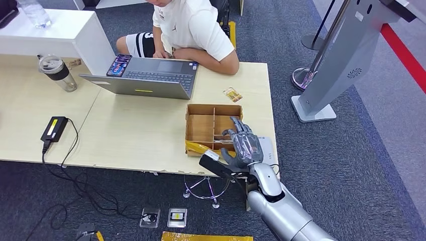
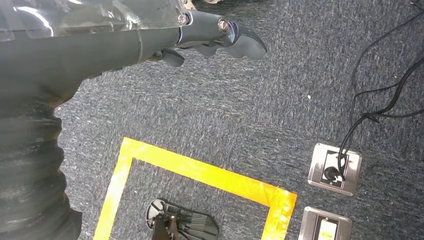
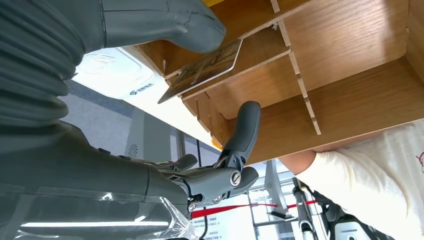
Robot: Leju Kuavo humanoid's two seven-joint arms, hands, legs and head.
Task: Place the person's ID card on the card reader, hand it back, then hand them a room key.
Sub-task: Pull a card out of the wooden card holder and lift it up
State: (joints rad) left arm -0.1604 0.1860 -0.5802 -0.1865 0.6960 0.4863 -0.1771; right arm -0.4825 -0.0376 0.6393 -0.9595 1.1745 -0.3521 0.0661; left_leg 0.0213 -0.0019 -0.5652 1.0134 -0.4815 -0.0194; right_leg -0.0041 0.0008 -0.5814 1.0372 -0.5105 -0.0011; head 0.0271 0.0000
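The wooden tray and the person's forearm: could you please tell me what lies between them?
In the head view, one small yellowish packet lies on the table between the tray and the forearm.

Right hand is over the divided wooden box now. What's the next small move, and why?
Probably close the right hand on the card, then lift it out of the wooden box. The right wrist view shows the thumb close to the tilted card at a compartment edge, but whether it is truly pinched is unclear.
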